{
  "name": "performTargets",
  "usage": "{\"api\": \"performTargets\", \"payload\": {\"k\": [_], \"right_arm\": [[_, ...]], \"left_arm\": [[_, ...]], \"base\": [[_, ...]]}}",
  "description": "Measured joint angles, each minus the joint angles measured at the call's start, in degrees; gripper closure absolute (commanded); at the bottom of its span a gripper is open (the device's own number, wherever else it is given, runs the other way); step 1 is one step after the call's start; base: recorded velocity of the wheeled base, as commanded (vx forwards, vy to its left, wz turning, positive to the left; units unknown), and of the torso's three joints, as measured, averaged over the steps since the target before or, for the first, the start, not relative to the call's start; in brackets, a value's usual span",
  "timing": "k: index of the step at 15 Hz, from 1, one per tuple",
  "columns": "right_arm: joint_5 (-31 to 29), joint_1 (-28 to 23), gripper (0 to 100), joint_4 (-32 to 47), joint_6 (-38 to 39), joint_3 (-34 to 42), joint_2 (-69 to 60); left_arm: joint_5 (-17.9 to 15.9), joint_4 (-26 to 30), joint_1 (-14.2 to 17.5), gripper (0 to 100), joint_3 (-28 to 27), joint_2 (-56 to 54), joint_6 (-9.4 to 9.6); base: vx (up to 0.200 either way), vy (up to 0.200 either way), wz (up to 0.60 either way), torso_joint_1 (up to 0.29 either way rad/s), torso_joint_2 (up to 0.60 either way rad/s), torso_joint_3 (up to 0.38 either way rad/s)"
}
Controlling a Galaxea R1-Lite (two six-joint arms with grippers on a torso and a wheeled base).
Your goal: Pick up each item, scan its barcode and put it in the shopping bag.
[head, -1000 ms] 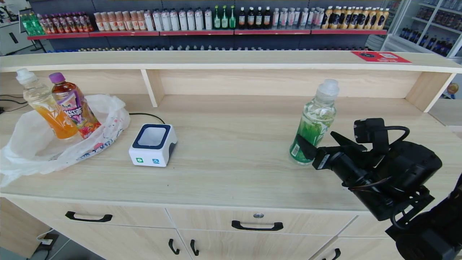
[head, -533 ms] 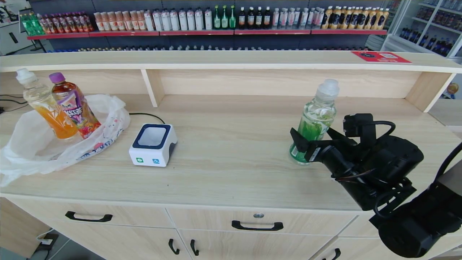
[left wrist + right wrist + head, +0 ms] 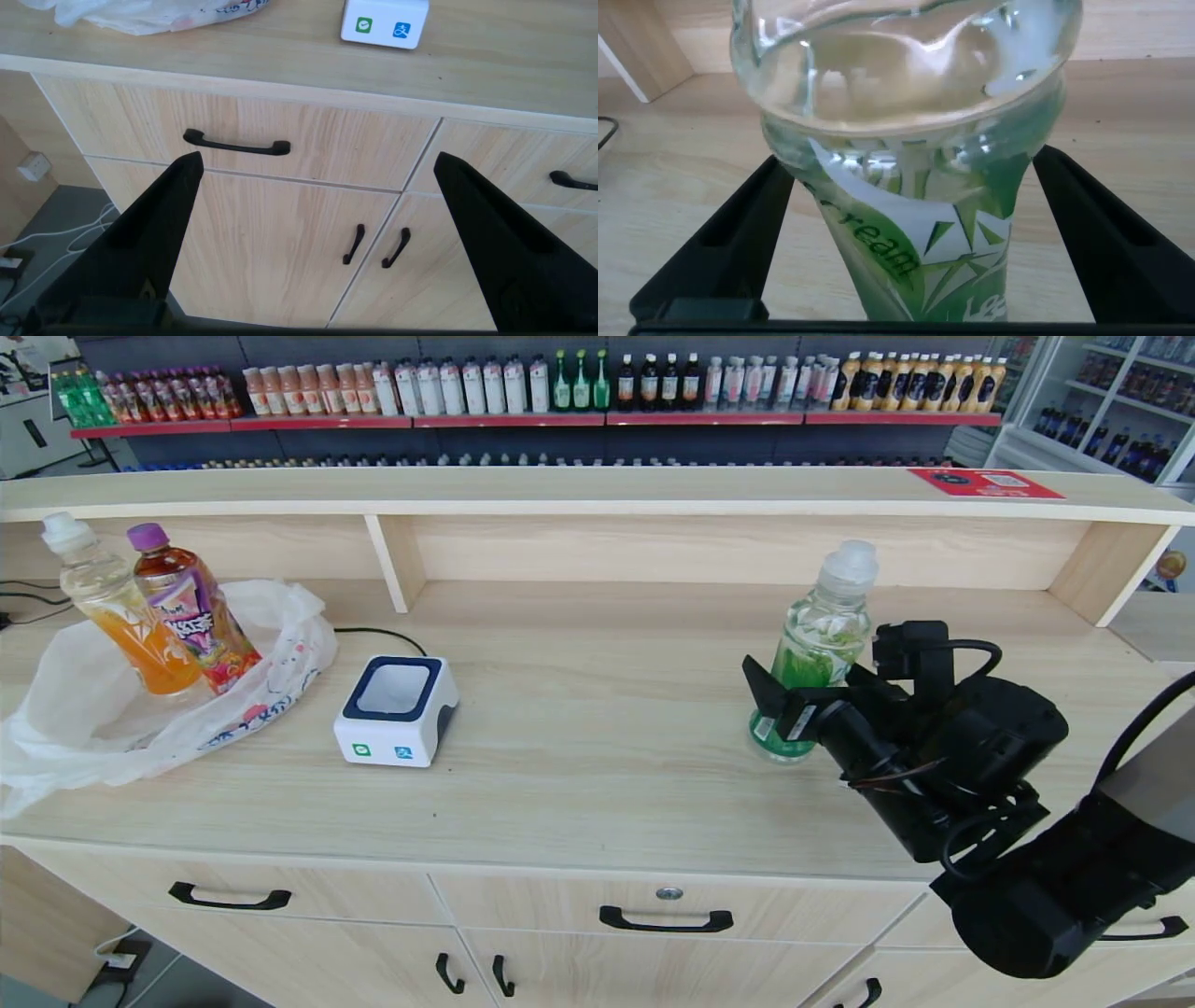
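Up close, green bottle between right gripper's spread fingers, contact unclear.

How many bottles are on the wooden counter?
3. An orange-drink bottle and a purple-capped bottle stand in the shopping bag, left; a green-labelled bottle stands right, inside the open right end effector.

In the head view, the right gripper partly hides the lower half of the green bottle. The right wrist view crops its cap and base. The bag runs past the head view's left edge.
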State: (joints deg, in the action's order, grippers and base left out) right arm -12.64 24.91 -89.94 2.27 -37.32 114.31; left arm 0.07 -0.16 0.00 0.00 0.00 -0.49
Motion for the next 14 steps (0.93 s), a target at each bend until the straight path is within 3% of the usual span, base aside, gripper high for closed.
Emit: {"api": "performTargets", "payload": {"k": [7, 8, 14], "right_arm": [[-0.02, -0.18, 0, 0.02, 0.18, -0.78, 1.71], [-0.2, -0.18, 100, 0.02, 0.18, -0.89, 1.76], [-1.21, -0.1, 100, 0.15, 1.21, -2.21, 1.84]], "left_arm": [[0.0, 0.0, 0.0, 0, 0.0, 0.0, 0.02], [0.0, 0.0, 0.0, 0, 0.0, 0.0, 0.0], [0.0, 0.02, -0.05, 0, 0.0, 0.0, -0.02]], "base": [[0.0, 0.0, 0.0, 0.0, 0.0, 0.0], [0.0, 0.0, 0.0, 0.0, 0.0, 0.0], [0.0, 0.0, 0.0, 0.0, 0.0, 0.0]]}}
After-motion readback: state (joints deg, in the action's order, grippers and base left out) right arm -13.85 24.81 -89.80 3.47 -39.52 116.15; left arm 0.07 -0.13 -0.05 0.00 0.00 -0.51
